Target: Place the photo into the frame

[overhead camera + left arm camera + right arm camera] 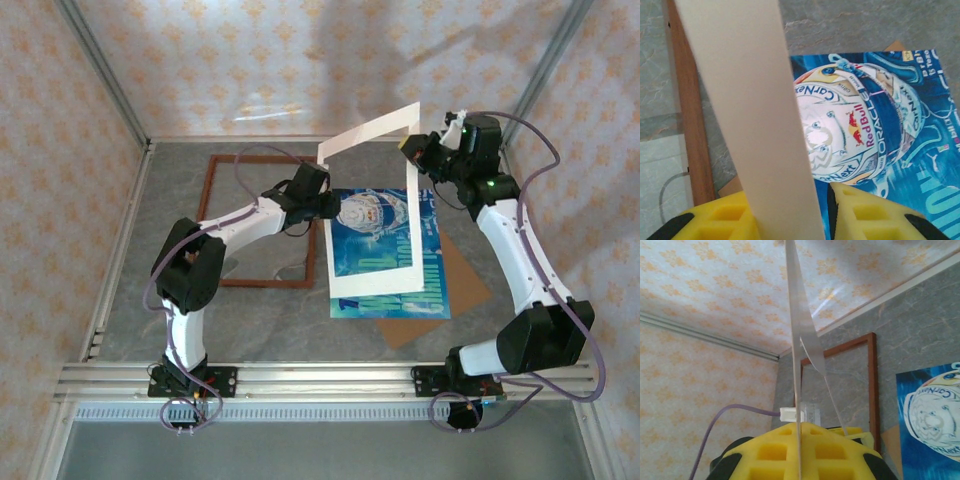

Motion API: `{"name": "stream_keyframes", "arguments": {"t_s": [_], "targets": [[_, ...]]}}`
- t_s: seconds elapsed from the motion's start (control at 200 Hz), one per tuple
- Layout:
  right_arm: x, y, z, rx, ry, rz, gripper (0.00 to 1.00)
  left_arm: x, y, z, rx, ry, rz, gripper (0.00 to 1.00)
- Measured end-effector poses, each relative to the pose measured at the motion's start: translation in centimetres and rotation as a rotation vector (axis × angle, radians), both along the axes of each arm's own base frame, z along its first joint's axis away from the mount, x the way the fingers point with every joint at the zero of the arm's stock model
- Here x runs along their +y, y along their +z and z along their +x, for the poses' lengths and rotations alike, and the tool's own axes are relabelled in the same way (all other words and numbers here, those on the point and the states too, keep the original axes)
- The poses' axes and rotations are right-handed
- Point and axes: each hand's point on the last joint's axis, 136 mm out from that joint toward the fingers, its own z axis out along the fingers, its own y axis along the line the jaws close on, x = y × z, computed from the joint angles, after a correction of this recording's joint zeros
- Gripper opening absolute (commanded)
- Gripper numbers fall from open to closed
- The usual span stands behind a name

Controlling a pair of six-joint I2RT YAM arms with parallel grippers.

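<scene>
The photo point(430, 260), a blue-and-teal print with a white helmet, lies flat on the table right of centre. The frame point(265, 283), thin reddish-brown moulding, lies flat to its left. A cream mat border point(365, 138) stands tilted up over the photo. My right gripper point(412, 145) is shut on the mat's upper right corner, and the mat point(794, 340) runs edge-on between its yellow fingers point(770, 450). My left gripper point(792, 210) is open at the mat's left strip point(750, 100): the left finger touches the strip and a narrow gap shows at the right finger point(865, 210). Below lies the photo point(880, 125).
A plain brown backing board point(465, 285) lies under the photo, sticking out at the right and front. The frame point(690, 125) runs along the left of the left wrist view. Patterned walls close in the grey table on three sides.
</scene>
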Motion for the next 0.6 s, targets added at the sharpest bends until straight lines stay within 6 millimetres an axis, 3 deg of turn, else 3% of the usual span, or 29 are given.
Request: {"name": "stream_keyframes", "arguments": {"t_s": [0.11,0.546,0.601], "targets": [[-0.1,-0.6,0.1,0.016,-0.006,-0.011,0.08,0.5,-0.2,0.0,0.003,0.007,0.029,0.24],[1.1,-4.2,1.9,0.106,-0.008,-0.018,0.46,3.0,-0.2,-0.2,0.053,0.004,0.128,0.19],[1.1,-4.4,2.0,0.108,-0.008,-0.020,0.55,3.5,0.2,0.0,0.059,0.005,0.143,0.18]]}}
